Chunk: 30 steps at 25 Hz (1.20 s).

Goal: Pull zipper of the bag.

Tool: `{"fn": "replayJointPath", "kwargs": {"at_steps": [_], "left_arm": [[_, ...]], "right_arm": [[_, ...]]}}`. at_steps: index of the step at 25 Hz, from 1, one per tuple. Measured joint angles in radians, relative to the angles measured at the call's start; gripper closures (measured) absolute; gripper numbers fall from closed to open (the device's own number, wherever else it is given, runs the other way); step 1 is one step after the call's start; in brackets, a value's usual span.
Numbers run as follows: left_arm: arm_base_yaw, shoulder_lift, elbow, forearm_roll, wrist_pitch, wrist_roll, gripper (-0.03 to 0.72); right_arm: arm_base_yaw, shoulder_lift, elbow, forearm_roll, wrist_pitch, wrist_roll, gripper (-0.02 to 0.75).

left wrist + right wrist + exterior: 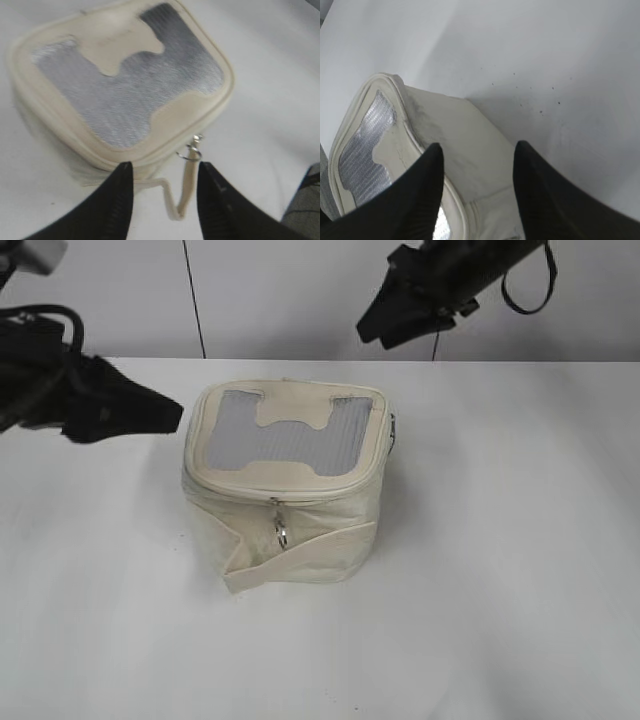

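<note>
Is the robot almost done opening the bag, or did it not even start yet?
It looks barely started. The bag sits closed on the table, and its zipper slider with the ring pull hangs untouched at the front. In hand: the left gripper is open, hovering near that pull; the right gripper is open above the bag's side. Left: grab the pull and slide it along the rim.
</note>
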Motion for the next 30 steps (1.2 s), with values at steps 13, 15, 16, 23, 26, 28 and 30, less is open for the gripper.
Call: {"fn": "replayJointPath", "kwargs": {"at_steps": [13, 15, 16, 23, 26, 28, 30], "left_arm": [[-0.028, 0.61, -0.755, 0.127, 0.341, 0.034, 0.344], [-0.057, 0.699, -0.877, 0.162, 0.402, 0.034, 0.332], [-0.069, 0.738, -0.92, 0.171, 0.435, 0.034, 0.325], [-0.126, 0.877, -1.124, 0.259, 0.517, 0.02, 0.292], [-0.13, 0.902, -1.135, 0.298, 0.524, -0.007, 0.291], [-0.131, 0.92, -1.137, 0.318, 0.527, -0.035, 0.291], [-0.131, 0.927, -1.142, 0.324, 0.523, -0.058, 0.291]], "right_arm": [[-0.117, -0.475, 1.014, 0.343, -0.468, -0.528, 0.393], [-0.116, -0.492, 1.093, 0.438, -0.501, -0.636, 0.351], [-0.116, -0.494, 1.123, 0.471, -0.511, -0.674, 0.325], [-0.116, -0.495, 1.21, 0.542, -0.568, -0.757, 0.27], [-0.116, -0.496, 1.21, 0.563, -0.576, -0.778, 0.269], [-0.116, -0.496, 1.21, 0.574, -0.578, -0.79, 0.268], [-0.116, -0.496, 1.21, 0.582, -0.58, -0.8, 0.269]]}}
